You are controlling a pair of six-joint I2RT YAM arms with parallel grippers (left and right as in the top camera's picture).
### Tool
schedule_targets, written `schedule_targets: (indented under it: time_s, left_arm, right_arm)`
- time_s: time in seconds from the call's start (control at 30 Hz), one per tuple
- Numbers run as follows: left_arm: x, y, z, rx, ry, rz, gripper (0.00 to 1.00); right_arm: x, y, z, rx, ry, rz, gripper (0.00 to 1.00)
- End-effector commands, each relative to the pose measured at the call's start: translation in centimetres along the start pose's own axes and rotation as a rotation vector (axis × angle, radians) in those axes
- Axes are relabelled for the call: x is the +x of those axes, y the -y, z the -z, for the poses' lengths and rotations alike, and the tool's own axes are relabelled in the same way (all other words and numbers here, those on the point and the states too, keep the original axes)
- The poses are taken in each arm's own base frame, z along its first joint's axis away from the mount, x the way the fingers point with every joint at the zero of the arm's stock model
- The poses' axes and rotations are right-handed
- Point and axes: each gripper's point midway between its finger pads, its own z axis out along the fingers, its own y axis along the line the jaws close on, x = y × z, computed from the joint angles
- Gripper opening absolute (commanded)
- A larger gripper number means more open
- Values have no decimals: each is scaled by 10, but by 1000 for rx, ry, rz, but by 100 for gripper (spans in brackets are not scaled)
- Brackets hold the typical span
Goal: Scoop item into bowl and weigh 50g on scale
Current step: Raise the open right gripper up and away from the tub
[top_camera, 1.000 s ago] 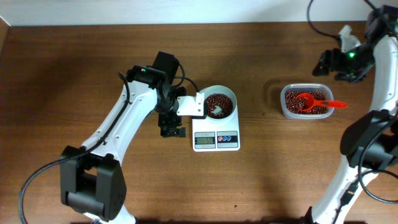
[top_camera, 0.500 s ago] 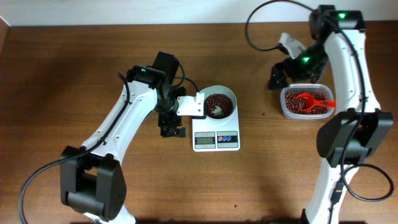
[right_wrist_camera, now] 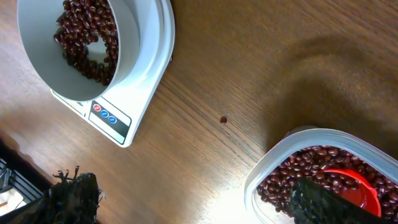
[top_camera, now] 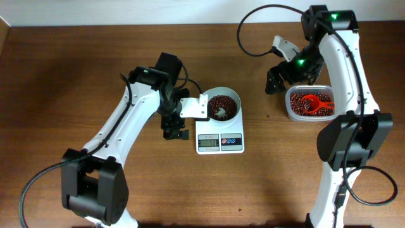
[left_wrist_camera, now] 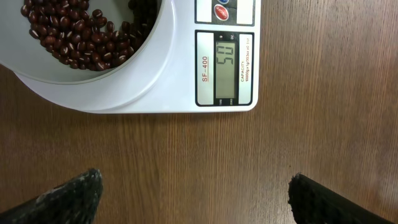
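Note:
The white bowl [top_camera: 223,104] sits on the white scale [top_camera: 220,142], holding a heap of dark red-brown beans [top_camera: 223,102]. In the left wrist view the beans [left_wrist_camera: 74,37] lie in the bowl [left_wrist_camera: 134,59], and the scale's display [left_wrist_camera: 227,68] reads 50. My left gripper [top_camera: 175,133] [left_wrist_camera: 196,186] hovers open over bare wood just left of the scale. My right gripper [top_camera: 275,79] [right_wrist_camera: 196,190] is open and empty, between the bowl [right_wrist_camera: 127,37] and the clear tub [right_wrist_camera: 298,149]. One of its fingers overlaps the tub's edge.
The clear plastic tub [top_camera: 288,104] at the right holds more beans and the orange-red scoop [top_camera: 314,101] [right_wrist_camera: 357,186]. One stray bean [right_wrist_camera: 223,119] lies on the wood between the scale [right_wrist_camera: 146,93] and the tub. A cable loops above the right arm.
The right arm swung in from near the tub's right end to just left of the tub, and its jaws opened wider. The left arm, bowl and scale have not moved.

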Motion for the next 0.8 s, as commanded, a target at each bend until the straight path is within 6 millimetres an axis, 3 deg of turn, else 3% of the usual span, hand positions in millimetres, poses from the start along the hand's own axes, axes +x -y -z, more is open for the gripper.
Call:
schedule_targets:
  time_s: [0.0, 0.43, 0.5, 0.6, 0.77]
  left_arm:
    - [1, 2, -3, 19, 12, -1, 98]
    - [1, 2, -3, 20, 12, -1, 99]
    - [1, 2, -3, 20, 12, -1, 99]
    - [1, 2, -3, 19, 12, -1, 99]
    - [1, 2, -3, 20, 12, -1, 99]
  right_arm:
    - [-2, -2, 4, 15, 8, 24, 99]
    - [0, -2, 8, 31, 4, 26, 99]
    - [1, -6, 28, 77, 42, 44, 99]
    - [5, -28, 77, 142, 153, 85, 99]
    - [40, -67, 167, 330, 335, 146, 99]
